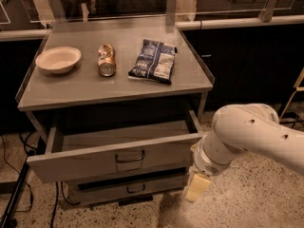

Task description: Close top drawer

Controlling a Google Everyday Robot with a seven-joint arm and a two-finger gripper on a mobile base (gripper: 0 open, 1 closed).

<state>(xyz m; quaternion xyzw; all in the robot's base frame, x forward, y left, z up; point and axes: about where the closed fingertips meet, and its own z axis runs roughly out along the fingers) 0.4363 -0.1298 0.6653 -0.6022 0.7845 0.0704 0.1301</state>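
The top drawer stands pulled out under the tabletop's front edge. The gripper hangs just beside the drawer's right end, below the front right corner; whether it is spread or pressed together, I cannot tell.

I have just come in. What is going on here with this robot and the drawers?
A one-armed robot is closing the top drawer of a grey cabinet. Its gripper hangs low at the right end of the drawer front, beside the lower drawer. The top drawer is pulled out and looks empty. A bowl, a can and a snack bag lie on top.
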